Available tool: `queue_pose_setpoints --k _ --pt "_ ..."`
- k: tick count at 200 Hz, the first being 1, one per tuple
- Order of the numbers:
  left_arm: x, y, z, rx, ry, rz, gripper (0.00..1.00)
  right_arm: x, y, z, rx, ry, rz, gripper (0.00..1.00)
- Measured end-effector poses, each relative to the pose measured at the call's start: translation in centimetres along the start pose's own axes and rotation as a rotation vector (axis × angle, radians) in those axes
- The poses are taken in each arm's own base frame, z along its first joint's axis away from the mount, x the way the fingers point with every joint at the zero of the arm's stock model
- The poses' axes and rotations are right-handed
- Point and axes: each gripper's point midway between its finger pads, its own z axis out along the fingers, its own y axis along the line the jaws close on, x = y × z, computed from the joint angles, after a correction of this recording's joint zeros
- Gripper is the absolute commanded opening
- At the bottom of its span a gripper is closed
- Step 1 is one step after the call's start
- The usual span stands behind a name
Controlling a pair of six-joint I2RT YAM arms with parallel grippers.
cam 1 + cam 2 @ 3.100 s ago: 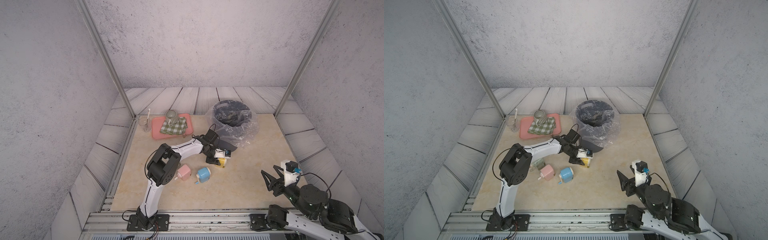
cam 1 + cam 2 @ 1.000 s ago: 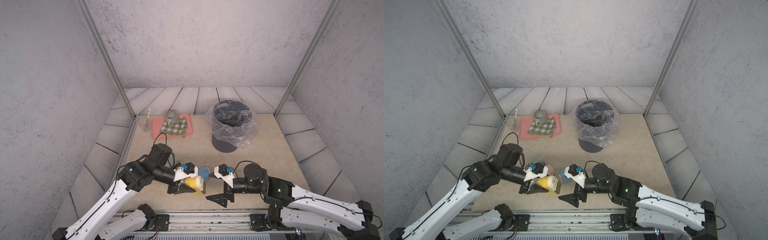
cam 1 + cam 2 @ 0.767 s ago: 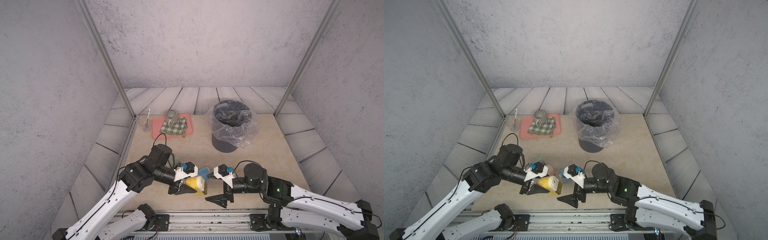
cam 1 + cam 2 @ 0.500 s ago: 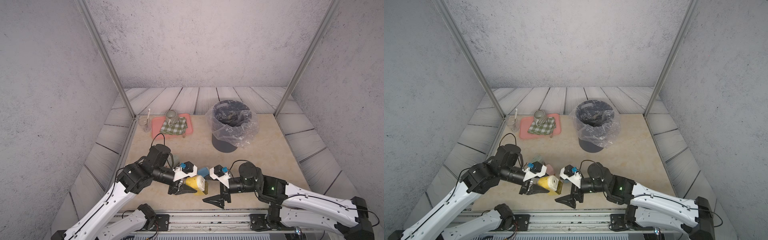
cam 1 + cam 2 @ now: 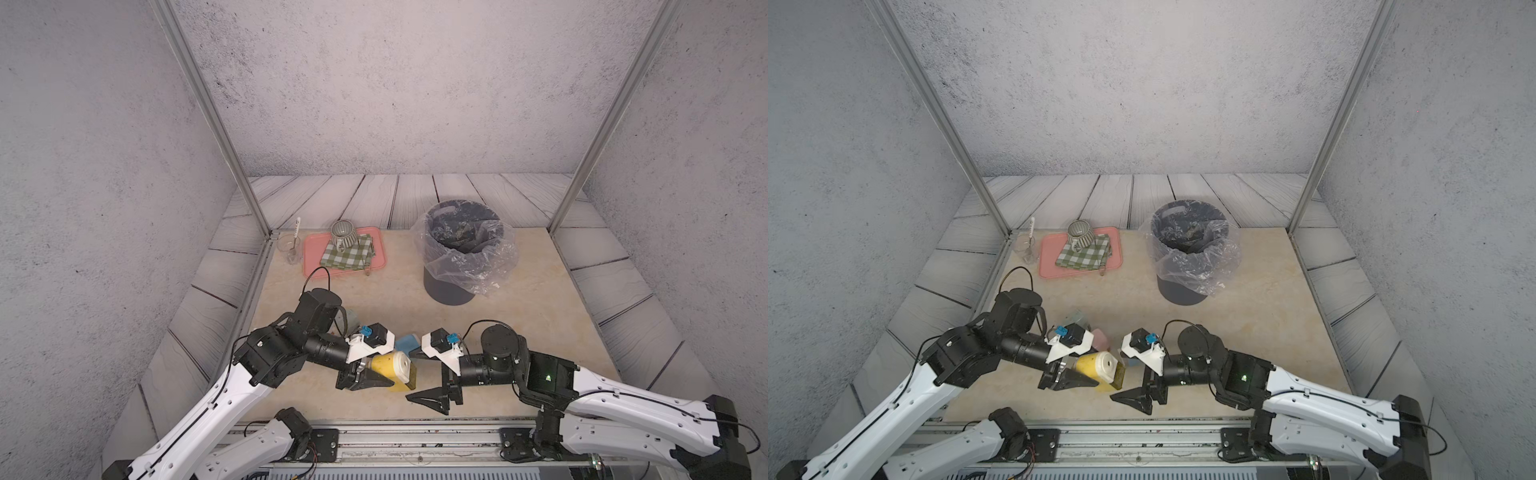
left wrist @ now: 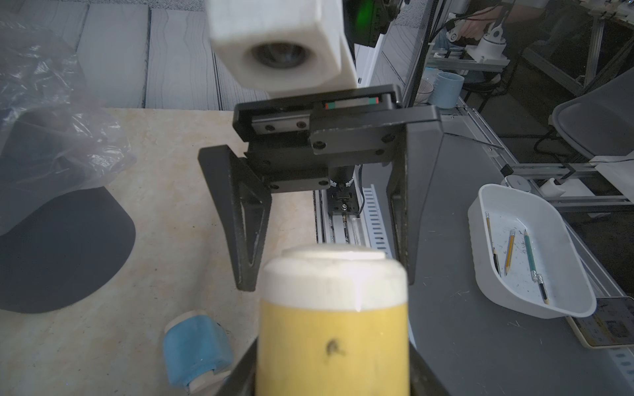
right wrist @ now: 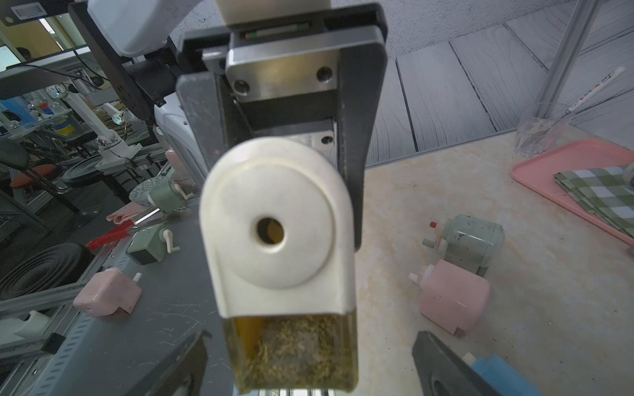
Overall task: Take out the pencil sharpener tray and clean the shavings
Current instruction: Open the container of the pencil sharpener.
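Two pincers faced each other low over the near edge of the counter (image 5: 519,316). The left pincer (image 5: 374,374) was clamped around the body of a yellow pencil sharpener (image 5: 395,365), holding it up with its white front face turned toward the right arm. The right pincer (image 5: 419,376) had its jaws spread wide, flanking that front end and apparently touching nothing. The tray (image 7: 236,339), a clear yellowish drawer under the white face, was not yet pulled out and was packed with shavings (image 7: 295,343). The step in hand appeared to be lining up to draw the tray out. Next, the right pincer would likely need to close on the tray's front and pull straight back while the left held firm, then carry it to the lined bin (image 5: 461,249).
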Motion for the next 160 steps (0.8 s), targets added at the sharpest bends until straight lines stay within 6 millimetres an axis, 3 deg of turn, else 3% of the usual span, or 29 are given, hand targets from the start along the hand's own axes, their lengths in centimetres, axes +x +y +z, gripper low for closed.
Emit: queue_pose_setpoints --k 160 --pt "-0.12 -0.30 -0.01 0.012 -0.014 0.006 0.00 -0.29 -0.27 -0.20 0.021 -0.012 0.020 0.85"
